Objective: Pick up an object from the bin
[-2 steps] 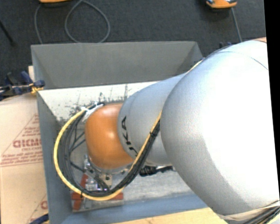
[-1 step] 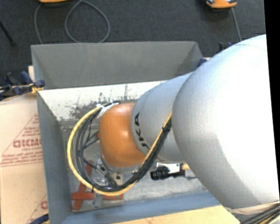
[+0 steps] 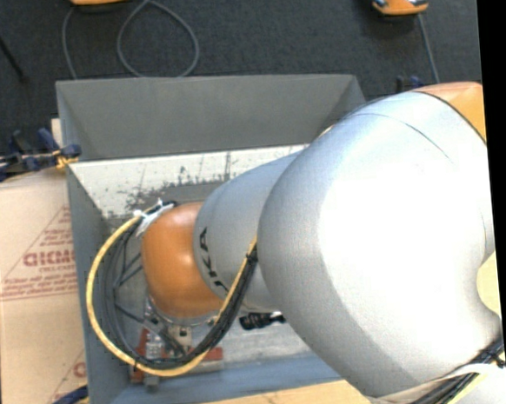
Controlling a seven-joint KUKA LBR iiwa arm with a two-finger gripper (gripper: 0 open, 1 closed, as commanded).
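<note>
- Where the arm left it uncovered, the grey metal bin showed a pale floor speckled with dark marks, well beyond the end effector toward the far wall; dark carpet lay outside the bin.
- The end effector hung low in the bin's near-left corner, under the orange wrist cover; I cannot tell whether it was released or clenched.
- A small red thing lay just to its left, touching or nearly so, partly hidden; I cannot tell whether it was grasped.
- A flat reddish piece lay just to its right, and a small black thing farther right.
- A yellow cable looped round the wrist, close to the left wall.
- The near and left walls stood near the end effector; open floor lay beyond it.
</note>
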